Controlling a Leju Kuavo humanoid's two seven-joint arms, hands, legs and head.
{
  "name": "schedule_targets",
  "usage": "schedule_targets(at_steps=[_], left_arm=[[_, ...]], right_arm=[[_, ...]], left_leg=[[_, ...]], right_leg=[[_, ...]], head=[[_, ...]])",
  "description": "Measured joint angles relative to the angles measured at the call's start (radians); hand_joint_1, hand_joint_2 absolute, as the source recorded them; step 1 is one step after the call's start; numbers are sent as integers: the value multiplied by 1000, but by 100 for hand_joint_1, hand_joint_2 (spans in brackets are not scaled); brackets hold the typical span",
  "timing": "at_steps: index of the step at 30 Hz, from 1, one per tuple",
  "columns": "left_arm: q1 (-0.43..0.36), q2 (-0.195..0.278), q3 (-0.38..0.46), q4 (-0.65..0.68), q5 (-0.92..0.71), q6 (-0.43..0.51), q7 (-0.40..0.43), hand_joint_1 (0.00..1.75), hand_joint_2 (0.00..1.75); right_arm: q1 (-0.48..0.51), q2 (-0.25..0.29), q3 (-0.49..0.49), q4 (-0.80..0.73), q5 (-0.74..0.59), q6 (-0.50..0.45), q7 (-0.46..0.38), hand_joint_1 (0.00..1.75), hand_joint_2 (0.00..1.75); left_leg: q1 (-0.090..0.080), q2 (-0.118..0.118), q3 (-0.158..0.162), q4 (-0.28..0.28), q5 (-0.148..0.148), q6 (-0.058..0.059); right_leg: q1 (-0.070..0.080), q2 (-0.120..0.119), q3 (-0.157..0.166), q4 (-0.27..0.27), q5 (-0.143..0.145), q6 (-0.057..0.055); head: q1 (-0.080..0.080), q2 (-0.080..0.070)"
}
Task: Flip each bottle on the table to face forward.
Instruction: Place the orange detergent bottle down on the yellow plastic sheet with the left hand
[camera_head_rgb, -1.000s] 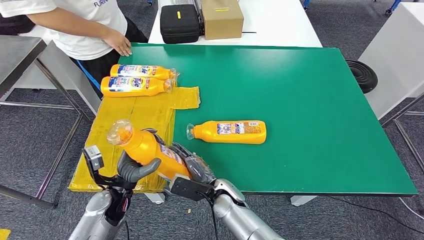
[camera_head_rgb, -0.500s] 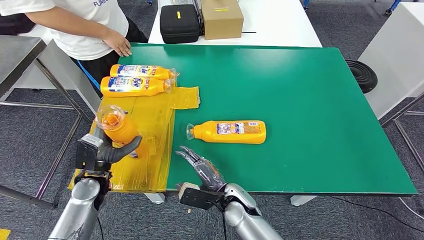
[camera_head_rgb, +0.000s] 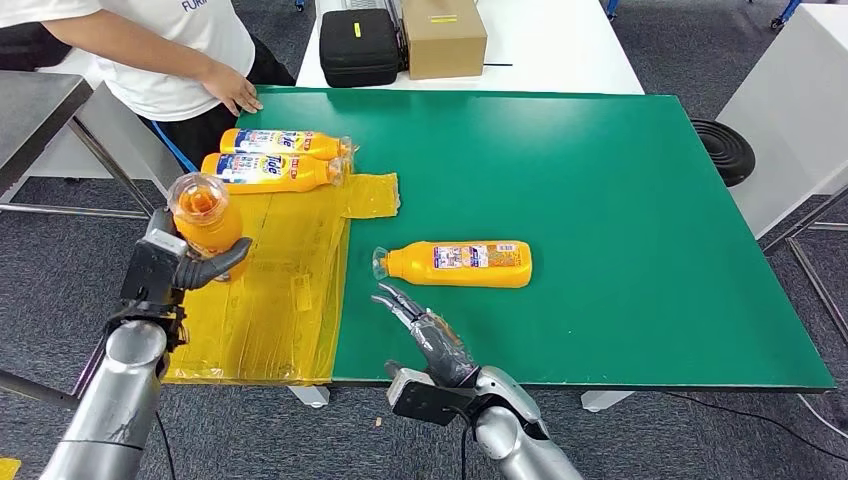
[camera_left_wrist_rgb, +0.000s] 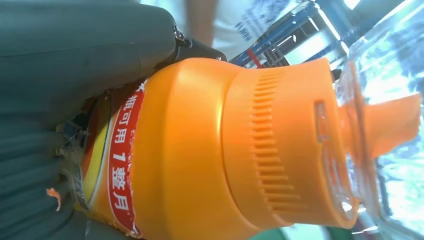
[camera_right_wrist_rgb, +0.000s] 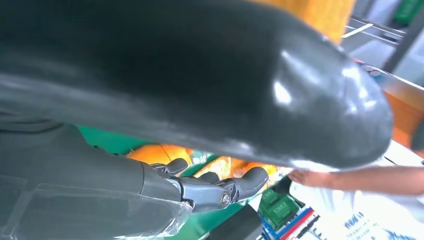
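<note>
My left hand (camera_head_rgb: 182, 262) grips an orange bottle (camera_head_rgb: 206, 222) upright over the left edge of the yellow sheet (camera_head_rgb: 280, 290), its clear cap toward the camera. The left wrist view shows that bottle (camera_left_wrist_rgb: 225, 150) close up, with my left hand (camera_left_wrist_rgb: 60, 100) wrapped round its labelled body. A second orange bottle (camera_head_rgb: 460, 263) lies on its side on the green table (camera_head_rgb: 620, 220), cap to the left. My right hand (camera_head_rgb: 425, 335) hovers just in front of it, fingers spread, holding nothing; its dark fingers (camera_right_wrist_rgb: 220, 192) show in the right wrist view. Two more bottles (camera_head_rgb: 275, 158) lie side by side at the sheet's far end.
A person in a white shirt (camera_head_rgb: 170, 50) stands at the far left corner, one hand (camera_head_rgb: 235, 90) resting on the table edge. A black case (camera_head_rgb: 358, 45) and a cardboard box (camera_head_rgb: 443, 35) sit on the white table behind. A black round object (camera_head_rgb: 725, 150) lies right of the table.
My right hand let go of the bottle and moved right toward the lying bottle, fingers spread. My left hand carried the bottle up and left over the yellow sheet.
</note>
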Motion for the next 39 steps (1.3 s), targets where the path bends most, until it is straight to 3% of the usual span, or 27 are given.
schedule_targets(at_steps=[3,7,13,24,31,37,39], left_arm=[[-94,55,-43,38,-161,-73,67,175,175],[-211,119,-166,152,-369,-149,96,175,175],[-331,136,-404,333,-526,-185,107,175,175],[-345,136,-627,492,-574,-121,150,175,175],[-339,108,-685,557,-602,-90,170,175,175],[-386,74,-718,620,-610,-145,155,173,175],[-402,64,-729,638,-613,-167,150,164,175]], right_arm=[[6,-14,-21,-47,-39,23,-15,0,0],[27,-24,-58,-110,-80,41,-45,0,0],[53,-29,-119,-221,-128,79,-53,0,0],[82,-35,-163,-294,-145,105,-65,0,0],[80,-35,-166,-296,-145,107,-65,0,0],[86,-35,-182,-312,-144,107,-63,0,0],[87,-35,-186,-313,-144,107,-63,0,0]], left_leg=[[0,0,0,0,1,0],[0,0,0,0,1,0],[-1,0,-1,0,1,0],[0,1,-1,0,1,0],[-1,1,0,0,1,0],[-1,1,0,0,1,0],[-1,1,0,0,1,0]], right_leg=[[0,0,0,0,1,-1],[0,0,0,0,2,-2],[-1,1,0,0,2,-2],[0,2,-1,0,2,-2],[-1,2,0,0,2,-2],[-1,1,0,0,2,-2],[-1,1,0,0,2,-2]], head=[[0,0],[0,0],[0,0],[0,0],[0,0],[0,0],[0,0]])
